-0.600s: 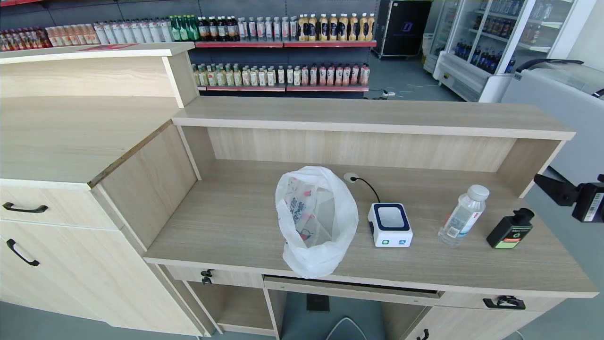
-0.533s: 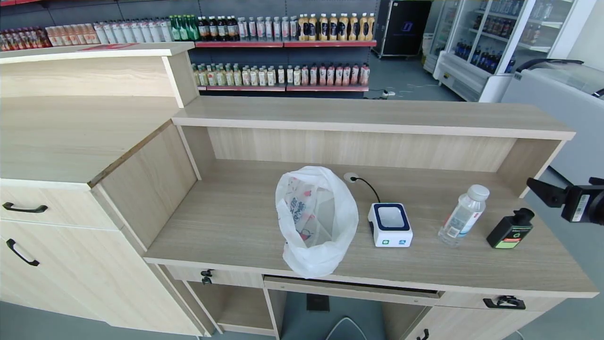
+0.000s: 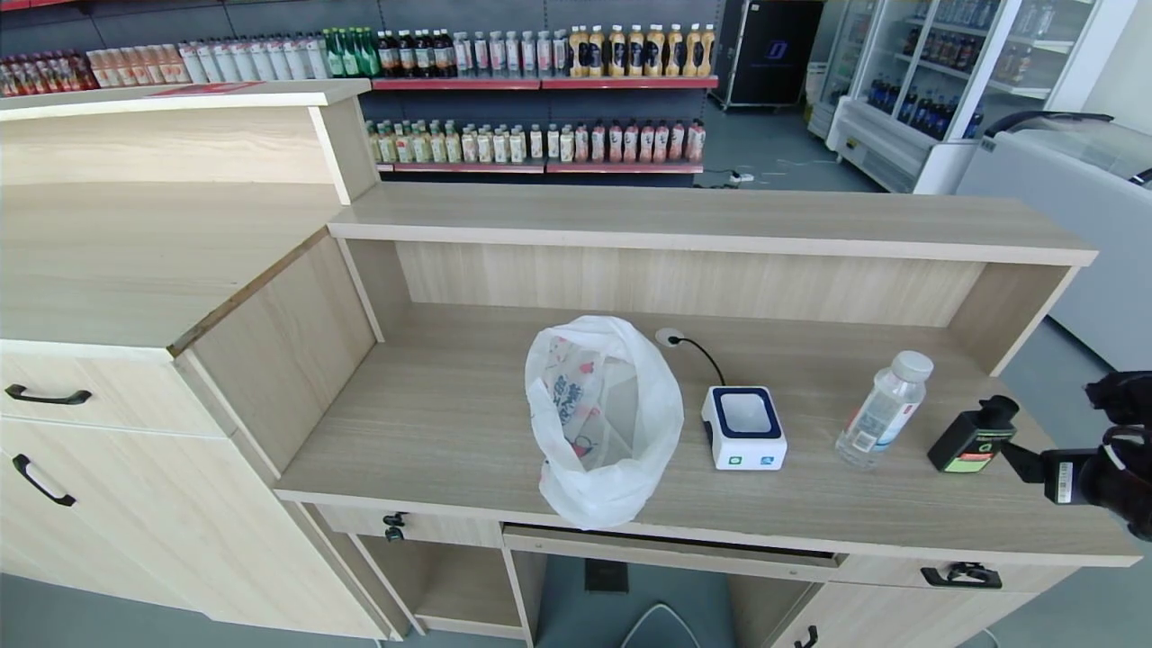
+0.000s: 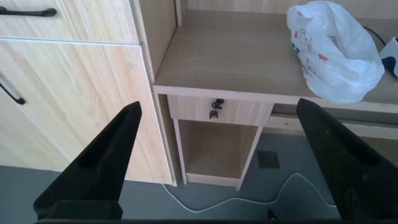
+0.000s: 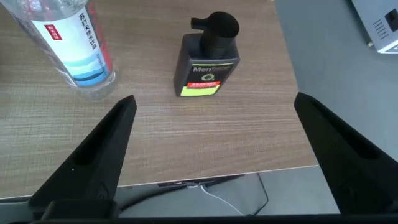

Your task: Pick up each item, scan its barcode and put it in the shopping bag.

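Wood counter (image 3: 432, 423) carries all the task items. White shopping bag (image 3: 605, 423) stands open approx. mid-counter, w/ scanner (image 3: 743, 428) just beside it on the robot's right. Clear water bottle (image 3: 882, 411) is upright further right. Black pump bottle (image 3: 974, 438) stands near the counter's right end, apart from the water bottle. Right gripper (image 5: 214, 102) hovers close to the pump bottle, fingers spread wide, nothing between them. Left gripper (image 4: 219, 107) is likewise spread wide and empty, low in front of the counter's left end.
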You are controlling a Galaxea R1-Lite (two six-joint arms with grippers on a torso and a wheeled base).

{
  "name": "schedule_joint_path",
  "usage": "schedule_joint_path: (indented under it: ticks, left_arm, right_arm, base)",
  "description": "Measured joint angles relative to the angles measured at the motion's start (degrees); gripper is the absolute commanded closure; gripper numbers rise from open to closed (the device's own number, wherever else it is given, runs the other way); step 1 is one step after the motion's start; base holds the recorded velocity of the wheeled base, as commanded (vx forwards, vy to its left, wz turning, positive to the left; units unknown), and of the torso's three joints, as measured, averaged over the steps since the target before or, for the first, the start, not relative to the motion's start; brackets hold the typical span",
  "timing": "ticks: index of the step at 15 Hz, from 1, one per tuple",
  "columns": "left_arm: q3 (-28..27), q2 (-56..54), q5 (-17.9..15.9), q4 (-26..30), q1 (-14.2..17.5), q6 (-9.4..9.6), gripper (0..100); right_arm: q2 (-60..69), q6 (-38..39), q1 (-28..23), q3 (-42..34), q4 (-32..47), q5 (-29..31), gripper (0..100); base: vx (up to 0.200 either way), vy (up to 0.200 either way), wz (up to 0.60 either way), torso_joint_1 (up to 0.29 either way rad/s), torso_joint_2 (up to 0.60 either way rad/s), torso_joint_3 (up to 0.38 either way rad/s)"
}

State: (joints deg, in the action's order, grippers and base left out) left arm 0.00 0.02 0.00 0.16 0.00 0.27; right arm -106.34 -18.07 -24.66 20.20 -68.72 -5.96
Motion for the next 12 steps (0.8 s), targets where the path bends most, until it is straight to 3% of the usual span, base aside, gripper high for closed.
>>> schedule_joint_path:
  ticks: [5, 12]
  left_arm:
    - [0.0, 0.0, 0.0, 0.0, 0.0, 0.0, 0]
    - [0.0, 0.0, 0.0, 0.0, 0.0, 0.0, 0]
  right_arm:
    - [-8.9, 1.7, 4.3, 4.4, -5.8, -5.8, 0]
    - [-15.3, 3.8, 10.4, 13.0, -5.7, -7.7, 0]
  base:
    - [0.0, 0.0, 0.0, 0.0, 0.0, 0.0]
    - [0.0, 0.0, 0.0, 0.0, 0.0, 0.0]
